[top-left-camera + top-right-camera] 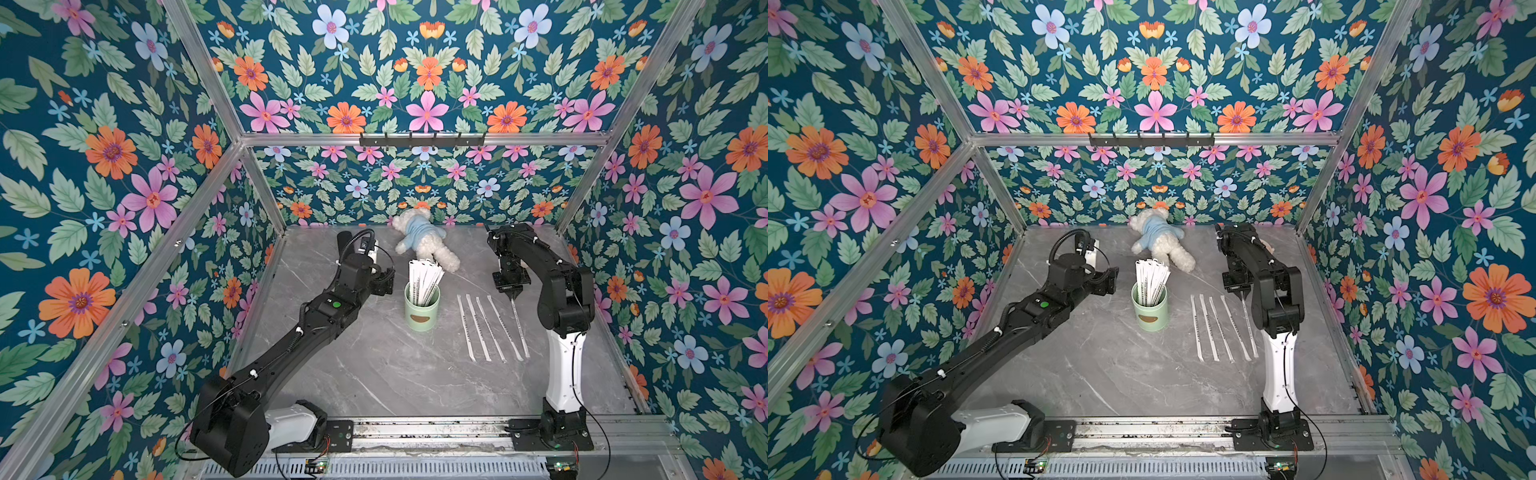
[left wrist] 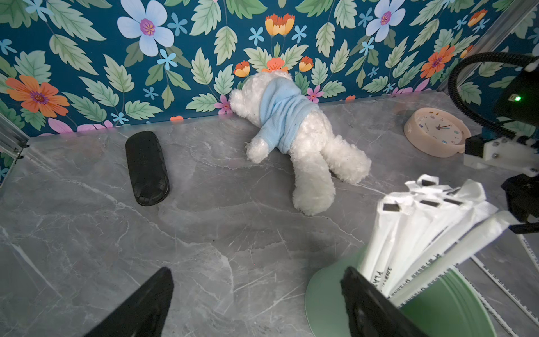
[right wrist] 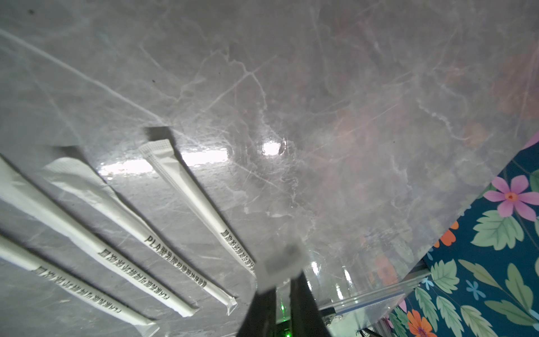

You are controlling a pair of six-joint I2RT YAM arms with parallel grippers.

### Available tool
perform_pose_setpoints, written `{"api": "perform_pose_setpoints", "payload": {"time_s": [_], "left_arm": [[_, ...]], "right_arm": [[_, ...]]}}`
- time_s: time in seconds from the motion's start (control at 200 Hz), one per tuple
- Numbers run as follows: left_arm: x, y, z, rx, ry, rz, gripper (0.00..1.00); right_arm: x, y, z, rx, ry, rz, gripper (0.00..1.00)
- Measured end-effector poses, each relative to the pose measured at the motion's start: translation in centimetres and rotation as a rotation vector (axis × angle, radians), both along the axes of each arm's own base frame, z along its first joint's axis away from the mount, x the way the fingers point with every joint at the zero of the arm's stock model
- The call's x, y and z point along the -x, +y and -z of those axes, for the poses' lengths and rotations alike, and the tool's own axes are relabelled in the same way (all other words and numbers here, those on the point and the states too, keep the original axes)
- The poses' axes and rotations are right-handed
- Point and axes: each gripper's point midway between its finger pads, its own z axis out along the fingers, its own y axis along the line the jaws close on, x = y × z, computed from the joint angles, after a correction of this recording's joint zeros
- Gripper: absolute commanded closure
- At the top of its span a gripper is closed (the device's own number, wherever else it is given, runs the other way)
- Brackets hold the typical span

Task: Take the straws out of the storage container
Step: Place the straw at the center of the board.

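Your left gripper (image 1: 384, 283) is wide open, jaws well apart, parked just beside the small mint-green cylindrical cup (image 1: 422, 316) on its left. In the left wrist view one black finger (image 2: 370, 303) sits right at the cup's rim and the other is over bare table. The cup stands upright approx mid-table w/ a bundle of long white paper-wrapped straws (image 1: 422, 282) in it, fanned out, tops well above the rim. Four more straws (image 1: 491, 328) lie flat on the grey marble-look tabletop (image 1: 374, 374) right of the cup, side by side, roughly parallel, not touching. A fifth straw (image 1: 519, 328) lies just beside those, its far end up at your right gripper (image 1: 512, 296), which points down at the table. In the right wrist view that straw's end is a blur at the fingertips; the jaws look nearly together w/ a slim gap, but you can't tell whether they're pinching the paper. Also on the table: a white plush bear in a light-blue top (image 1: 424, 243) face down at the back, plus a black oval case (image 2: 147, 167) and a round pinkish clock (image 2: 434, 132) near the back wall
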Motion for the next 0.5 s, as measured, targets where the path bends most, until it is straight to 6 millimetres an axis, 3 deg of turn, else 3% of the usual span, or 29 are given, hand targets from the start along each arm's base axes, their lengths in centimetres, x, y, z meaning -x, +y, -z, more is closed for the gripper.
{"api": "perform_pose_setpoints", "payload": {"time_s": [0.36,0.5], "left_arm": [[0.0,0.1,-0.1,0.000,-0.004,-0.005,0.08],[0.1,0.1,-1.0,0.010,-0.020,-0.005,0.08]], "right_arm": [[0.7,0.1,0.7,-0.008,0.020,0.004,0.83],[0.9,0.8,-1.0,-0.060,-0.051,0.016,0.83]]}}
